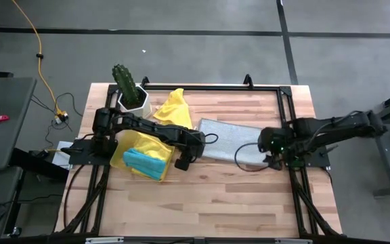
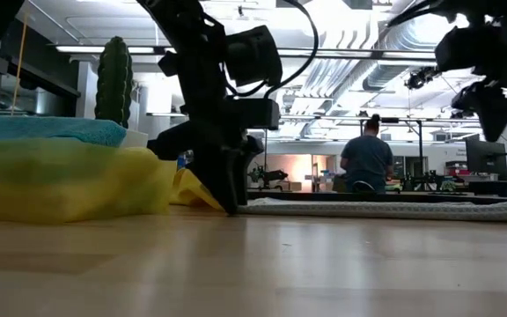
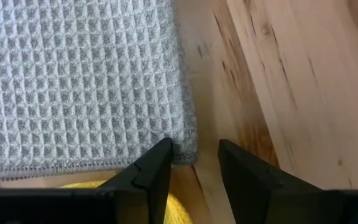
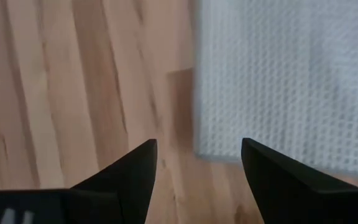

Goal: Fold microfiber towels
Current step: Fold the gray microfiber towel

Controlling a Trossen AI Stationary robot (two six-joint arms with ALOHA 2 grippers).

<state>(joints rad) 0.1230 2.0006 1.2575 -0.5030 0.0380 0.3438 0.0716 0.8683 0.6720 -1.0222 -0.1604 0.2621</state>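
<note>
Grey microfiber towel (image 1: 230, 140) lies spread flat on the wooden desk (image 1: 202, 203), between the two arms. At its left edge the left tool (image 3: 194, 163) is down at the desk surface, fingers parted a little around the towel's corner, one finger (image 3: 149, 171) touching the hem; it grips nothing. The right tool (image 4: 199, 163) hangs above the desk at the towel's right near corner, fingers spread wide and empty. To the left, a turquoise towel (image 1: 145, 163) rests on a yellow towel pile (image 1: 133, 150), and another yellow towel (image 1: 171, 108) lies crumpled near the potted cactus (image 1: 127, 87). In the low view a person (image 2: 366, 158) sits in the room beyond.
</note>
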